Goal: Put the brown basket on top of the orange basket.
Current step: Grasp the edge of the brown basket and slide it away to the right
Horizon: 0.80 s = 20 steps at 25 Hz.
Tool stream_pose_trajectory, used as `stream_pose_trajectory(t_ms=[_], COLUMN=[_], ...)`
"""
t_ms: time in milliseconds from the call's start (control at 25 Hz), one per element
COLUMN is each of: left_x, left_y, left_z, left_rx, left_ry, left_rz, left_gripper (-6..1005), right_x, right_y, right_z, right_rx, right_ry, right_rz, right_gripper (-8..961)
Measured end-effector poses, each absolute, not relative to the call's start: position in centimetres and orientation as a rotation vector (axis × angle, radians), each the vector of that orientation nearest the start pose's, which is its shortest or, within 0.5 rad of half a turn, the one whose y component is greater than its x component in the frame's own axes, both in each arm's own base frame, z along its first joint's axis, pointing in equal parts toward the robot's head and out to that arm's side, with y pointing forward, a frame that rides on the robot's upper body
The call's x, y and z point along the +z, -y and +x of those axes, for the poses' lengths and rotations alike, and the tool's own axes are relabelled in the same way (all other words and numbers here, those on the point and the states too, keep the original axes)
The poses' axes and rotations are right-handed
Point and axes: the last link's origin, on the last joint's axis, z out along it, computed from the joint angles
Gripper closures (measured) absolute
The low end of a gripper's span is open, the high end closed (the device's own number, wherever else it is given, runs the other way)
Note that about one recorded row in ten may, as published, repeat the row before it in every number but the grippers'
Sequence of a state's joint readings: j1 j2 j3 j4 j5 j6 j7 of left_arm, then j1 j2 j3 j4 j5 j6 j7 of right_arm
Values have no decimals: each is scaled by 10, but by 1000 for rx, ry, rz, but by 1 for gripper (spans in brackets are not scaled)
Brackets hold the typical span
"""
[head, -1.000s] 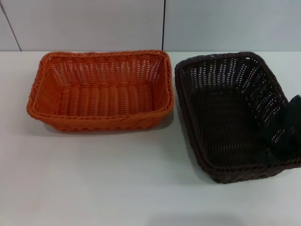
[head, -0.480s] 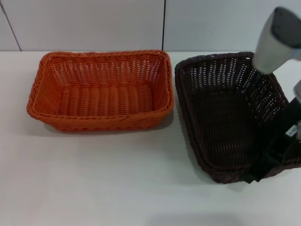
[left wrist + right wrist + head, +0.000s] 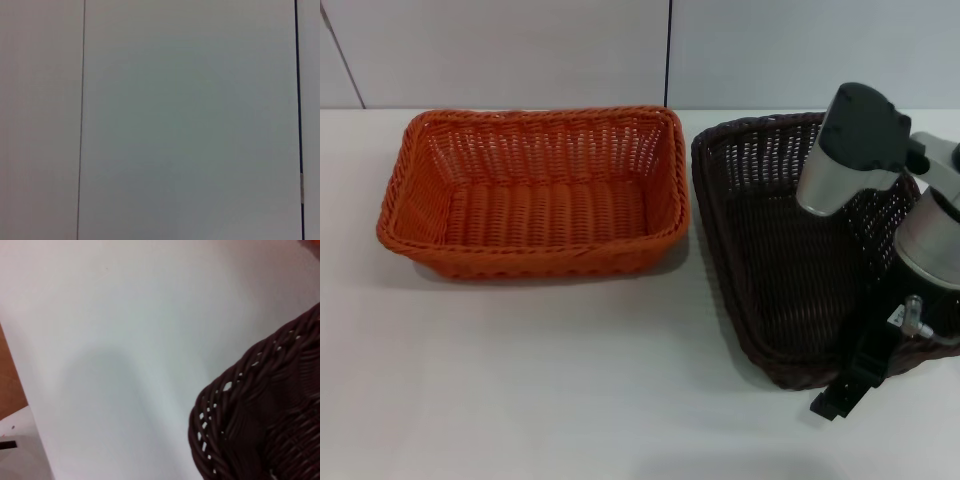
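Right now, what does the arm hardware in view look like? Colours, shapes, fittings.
Only the right arm shows, in the head view: a silver-grey tapered link with a dark grey rounded cap, then a silver cylindrical section. Below it hang black parts, with a small metal fitting and a black bracket by the brown basket. The hand itself is visible. The left arm is out of view.

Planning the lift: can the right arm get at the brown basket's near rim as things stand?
Probably yes. The right arm is already over the brown basket's near right corner, and nothing lies between them. The orange basket sits apart, to the left.
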State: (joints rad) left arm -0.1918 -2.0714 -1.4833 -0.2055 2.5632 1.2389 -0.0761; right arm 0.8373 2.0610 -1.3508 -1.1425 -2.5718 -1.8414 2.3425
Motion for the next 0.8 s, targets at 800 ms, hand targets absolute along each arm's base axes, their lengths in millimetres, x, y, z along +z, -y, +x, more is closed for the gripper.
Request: stream_pose_trajectory(t_ms=[800], left_x=[66], left_y=[-253], left_z=[-416], left_rx=[-513], left_ry=[597], left_rz=[-1099], left_gripper=[217], right_x=[-8], right_y=[-354], right_z=[157], right_rx=[-885], right_ry=[-666], right_rz=[-2857], right_gripper=[534])
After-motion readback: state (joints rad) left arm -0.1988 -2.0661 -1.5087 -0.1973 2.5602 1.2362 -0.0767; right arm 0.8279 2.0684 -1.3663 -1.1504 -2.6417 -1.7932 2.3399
